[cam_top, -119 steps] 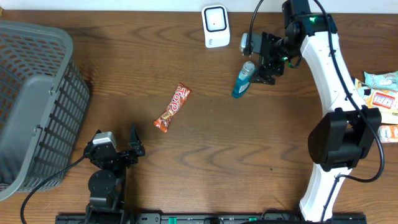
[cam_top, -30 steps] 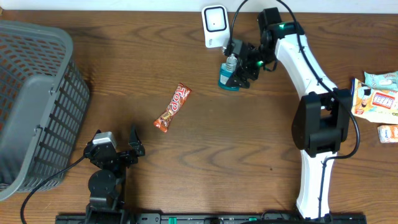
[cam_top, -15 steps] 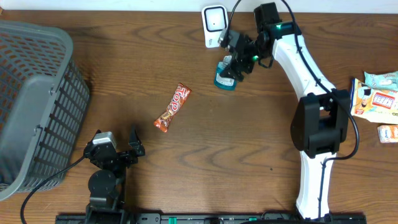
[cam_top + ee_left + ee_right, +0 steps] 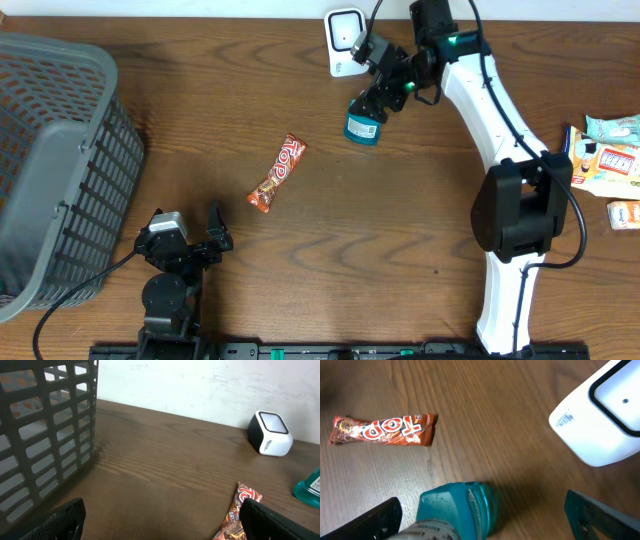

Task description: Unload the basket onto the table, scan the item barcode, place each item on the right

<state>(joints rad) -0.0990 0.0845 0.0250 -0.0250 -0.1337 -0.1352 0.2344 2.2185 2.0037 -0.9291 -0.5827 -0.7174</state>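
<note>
Teal plastic bottle (image 4: 362, 128) is just in front of the white box-shaped scanner (image 4: 346, 40) on the wooden worktop (image 4: 420, 230). It's between the right pincer's (image 4: 485, 510) wide-apart jaws, no contact visible. Left pincer (image 4: 162, 510) also apart. Probably light, stiff, slick and prone to roll. Clamp mid-body, barcode left clear.

— What's there, looking down on the table (image 4: 300, 270)?
— A grey basket (image 4: 50, 150) fills the left edge. A brown candy bar (image 4: 277, 173) lies slantwise near the middle, nothing touching it. By the back edge sits a white scanner (image 4: 346, 42).
— And the arms?
— The right gripper (image 4: 378, 100) reaches in just beside the scanner, over the top end of a teal bottle (image 4: 362, 128). The bottle leans, and I can't quite tell whether the fingers touch it. The left gripper (image 4: 218, 230) sits near the front edge, jaws apart, well away from the bar.
— Anything else?
— Some snack packs (image 4: 608, 160) at the far right edge
</note>
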